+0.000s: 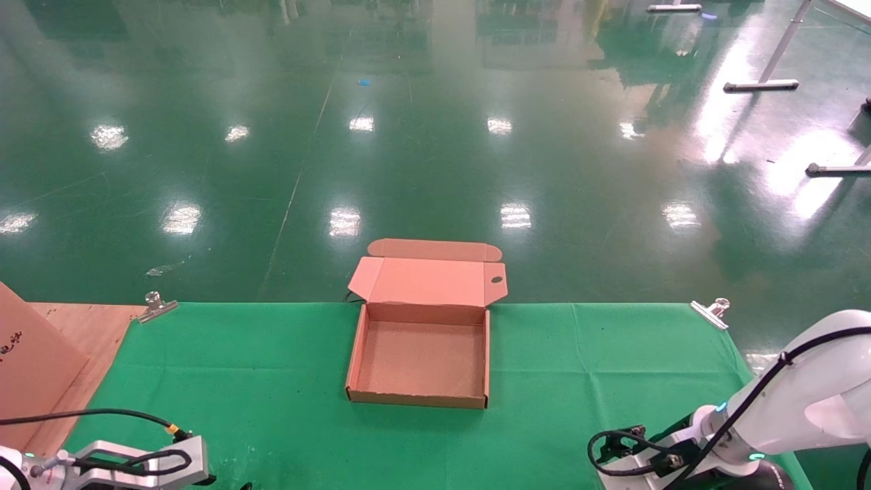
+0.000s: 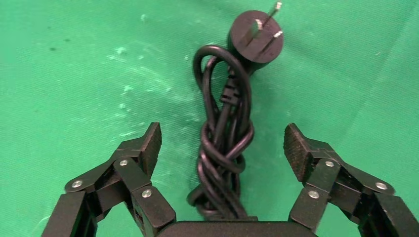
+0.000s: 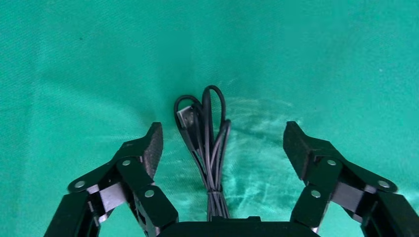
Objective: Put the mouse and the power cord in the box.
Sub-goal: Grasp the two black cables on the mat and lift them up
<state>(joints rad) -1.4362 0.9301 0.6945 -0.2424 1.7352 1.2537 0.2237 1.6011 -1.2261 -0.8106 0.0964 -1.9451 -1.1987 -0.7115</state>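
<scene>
Left tool (image 2: 222, 143) wide over power cord (image 2: 225, 143); right tool (image 3: 222, 143) wide; box (image 1: 422, 361) open, empty.

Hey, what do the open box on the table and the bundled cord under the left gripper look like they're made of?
The box: brown cardboard, matte, with folded flaps and raw cut edges. The power cord: black, slightly glossy jacket, probably rubber or PVC, with a molded plug and bare metal prongs. The left gripper hangs open around it.
</scene>
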